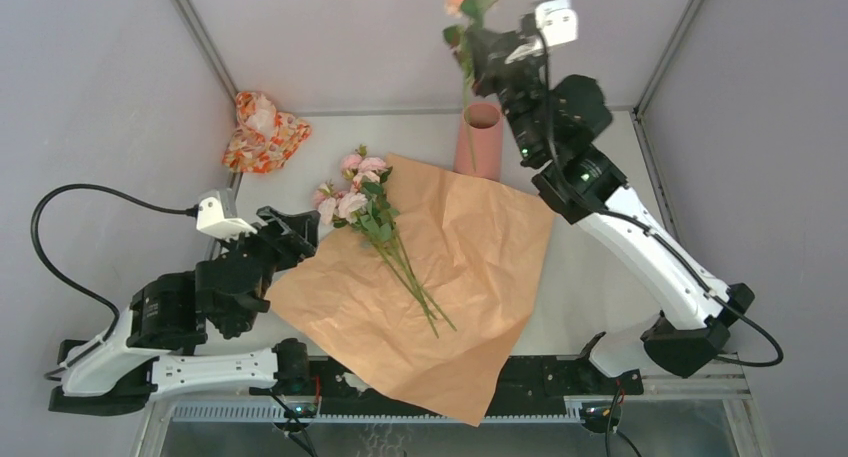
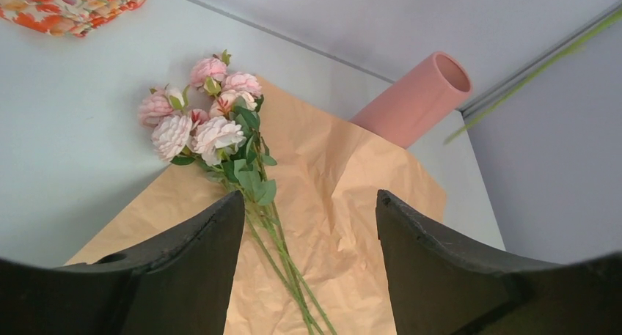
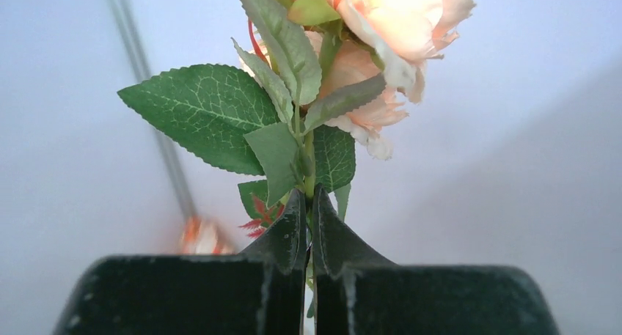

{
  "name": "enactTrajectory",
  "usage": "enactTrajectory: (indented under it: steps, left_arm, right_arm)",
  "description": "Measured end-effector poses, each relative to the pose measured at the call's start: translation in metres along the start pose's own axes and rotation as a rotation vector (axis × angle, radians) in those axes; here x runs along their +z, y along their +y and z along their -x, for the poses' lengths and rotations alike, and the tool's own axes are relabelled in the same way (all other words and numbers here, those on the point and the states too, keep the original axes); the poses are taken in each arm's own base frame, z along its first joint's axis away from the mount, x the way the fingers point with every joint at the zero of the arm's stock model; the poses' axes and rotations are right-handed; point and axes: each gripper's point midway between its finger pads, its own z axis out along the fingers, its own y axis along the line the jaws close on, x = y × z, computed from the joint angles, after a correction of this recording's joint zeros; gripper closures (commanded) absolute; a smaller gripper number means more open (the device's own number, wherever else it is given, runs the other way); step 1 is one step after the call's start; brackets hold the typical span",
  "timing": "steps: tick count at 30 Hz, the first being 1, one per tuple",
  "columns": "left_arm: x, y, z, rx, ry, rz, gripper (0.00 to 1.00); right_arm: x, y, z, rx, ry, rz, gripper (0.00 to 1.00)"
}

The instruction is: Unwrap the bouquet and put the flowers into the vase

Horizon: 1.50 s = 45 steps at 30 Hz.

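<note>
Unwrapping looks done: paper (image 1: 470, 267) lies flat. Right pincer (image 3: 308, 203), clenched on one stem (image 1: 467, 97), hangs above the vase (image 1: 480, 142), stem not yet inside. Other flowers (image 1: 360, 202) lie just ahead of the released left pincer (image 2: 309, 203).

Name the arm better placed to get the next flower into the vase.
Right: the right gripper is shut on a flower stem beside the vase; the left gripper is open and empty.
</note>
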Motion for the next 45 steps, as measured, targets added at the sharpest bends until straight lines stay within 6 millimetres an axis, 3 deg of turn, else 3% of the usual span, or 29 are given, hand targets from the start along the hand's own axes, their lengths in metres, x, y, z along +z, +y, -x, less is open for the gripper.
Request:
enactTrajectory:
  steps: [4,8,11,14,18,21,31,34,35,38,40,41,43,45]
  left_arm:
    - [0.001,-0.004,-0.004,-0.008,0.011,-0.014,0.28]
    - [0.002,-0.004,-0.009,-0.011,0.021,-0.021,0.29]
    - [0.002,-0.004,-0.012,-0.01,0.029,-0.023,0.29]
    - [0.002,-0.005,-0.012,-0.017,0.034,-0.027,0.29]
    - [0.003,-0.007,-0.015,-0.015,0.042,-0.024,0.29]
    - [0.005,-0.009,-0.019,-0.004,0.049,-0.018,0.29]
    - [0.015,-0.016,-0.029,0.005,0.07,0.002,0.28]
    - [0.019,-0.018,-0.038,0.011,0.09,0.009,0.28]
    - [0.022,-0.018,-0.041,0.014,0.098,0.013,0.28]
    - [0.03,-0.018,-0.053,0.018,0.13,0.031,0.28]
    - [0.037,-0.017,-0.061,0.015,0.157,0.045,0.28]
    - [0.038,-0.018,-0.067,0.018,0.174,0.042,0.28]
    - [0.047,-0.016,-0.075,0.013,0.202,0.063,0.28]
    - [0.055,-0.018,-0.083,0.011,0.232,0.074,0.27]
  right_arm:
    - [-0.005,-0.036,0.068,-0.007,-0.225,-0.094,1.0]
    - [-0.007,-0.061,0.112,-0.016,-0.361,-0.16,1.0]
    - [-0.005,-0.075,0.129,-0.022,-0.418,-0.194,1.0]
    - [0.002,-0.085,0.132,-0.027,-0.441,-0.209,1.0]
    - [0.018,-0.101,0.114,-0.015,-0.419,-0.226,1.0]
    - [0.028,-0.106,0.088,0.0,-0.374,-0.226,1.0]
    - [0.044,-0.111,-0.037,0.047,-0.146,-0.227,1.0]
    - [0.043,-0.111,-0.066,0.059,-0.089,-0.227,1.0]
    - [0.043,-0.111,-0.073,0.063,-0.073,-0.226,0.93]
    - [0.041,-0.109,-0.09,0.077,-0.034,-0.219,0.58]
    - [0.04,-0.108,-0.098,0.085,-0.011,-0.217,0.24]
    - [0.039,-0.108,-0.101,0.095,-0.003,-0.215,0.13]
    - [0.035,-0.108,-0.108,0.096,0.016,-0.216,0.01]
    - [0.028,-0.109,-0.112,0.096,0.038,-0.22,0.0]
